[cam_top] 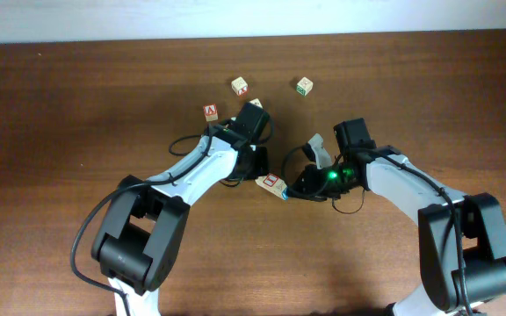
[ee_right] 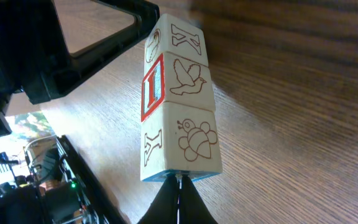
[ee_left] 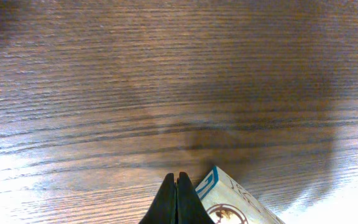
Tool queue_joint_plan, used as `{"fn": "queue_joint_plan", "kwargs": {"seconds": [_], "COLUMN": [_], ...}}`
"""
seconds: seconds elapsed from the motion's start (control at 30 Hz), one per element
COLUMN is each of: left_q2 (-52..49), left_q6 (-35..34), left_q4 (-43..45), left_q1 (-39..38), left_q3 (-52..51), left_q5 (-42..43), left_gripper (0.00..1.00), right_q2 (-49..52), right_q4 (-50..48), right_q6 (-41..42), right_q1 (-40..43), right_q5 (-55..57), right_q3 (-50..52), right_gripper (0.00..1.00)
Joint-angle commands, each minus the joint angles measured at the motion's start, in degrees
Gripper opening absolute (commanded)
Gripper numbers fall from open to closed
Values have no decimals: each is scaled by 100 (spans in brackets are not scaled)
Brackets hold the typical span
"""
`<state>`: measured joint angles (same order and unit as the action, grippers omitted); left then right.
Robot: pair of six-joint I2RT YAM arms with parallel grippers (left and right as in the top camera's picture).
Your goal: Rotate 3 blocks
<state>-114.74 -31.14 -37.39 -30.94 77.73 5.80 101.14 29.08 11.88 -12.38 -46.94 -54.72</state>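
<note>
Three blocks [ee_right: 178,102] were held touching in one row off table [ee_right: 303,124], mid-table between both arms. We saw right gripper [ee_right: 179,196] pinched shut, empty, tips at row's near end. Left gripper [ee_left: 176,199] likewise shut, empty, beside blue-edged block [ee_left: 235,199]. We judged turning unfinished; how much remained, unclear. Other blocks [cam_top: 240,85] lay farther off.

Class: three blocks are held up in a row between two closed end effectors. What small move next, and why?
Probably sweep the right end effector sideways to swing the blocks round: its closed tips sit at the row's near end, and the left end effector helps hold them up.
</note>
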Motion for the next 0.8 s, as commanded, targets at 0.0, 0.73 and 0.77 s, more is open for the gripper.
{"fn": "queue_joint_plan", "kwargs": {"seconds": [0.0,0.73,0.77], "left_q2": [184,184,184], "left_q6": [-52,-13,-4], "left_q4": [-35,-205,-212], "left_q1": [-341,-387,-376], "left_q3": [17,17,17], "left_q5": [1419,1427,1375], "left_gripper": [0,0,0], "right_q2": [-37,-37,-37], "right_q4": [-409,-704,-704], "right_q6": [72,518,518], "right_q1": [-223,-610,-610], "right_q5": [-81,264,264], "right_q3": [-179,-511,-511], "right_gripper": [4,4,4]}}
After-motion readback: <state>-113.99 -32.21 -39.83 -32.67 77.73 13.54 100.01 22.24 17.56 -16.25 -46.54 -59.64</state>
